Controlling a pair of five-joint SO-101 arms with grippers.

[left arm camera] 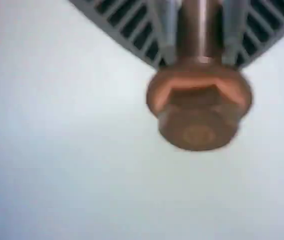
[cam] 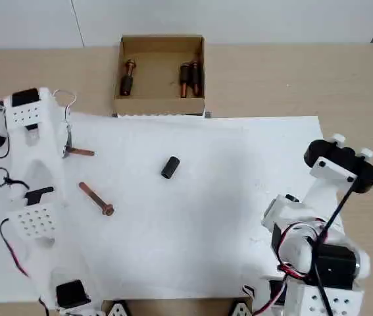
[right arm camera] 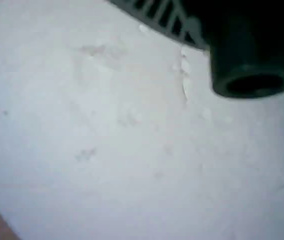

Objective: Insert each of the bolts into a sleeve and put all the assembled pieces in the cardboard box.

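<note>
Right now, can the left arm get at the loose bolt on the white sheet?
Probably not yet: its tool is shut on another bolt. The loose bolt lies close by, uncovered.

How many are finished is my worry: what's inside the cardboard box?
The cardboard box holds one assembled piece at left and two more side by side at right. Its near wall hides a floor strip.

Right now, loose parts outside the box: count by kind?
Bolts: 2, one in the left hand, one on the sheet
Sleeves: 2, one on the sheet, one in the right hand
Total: 4
</note>
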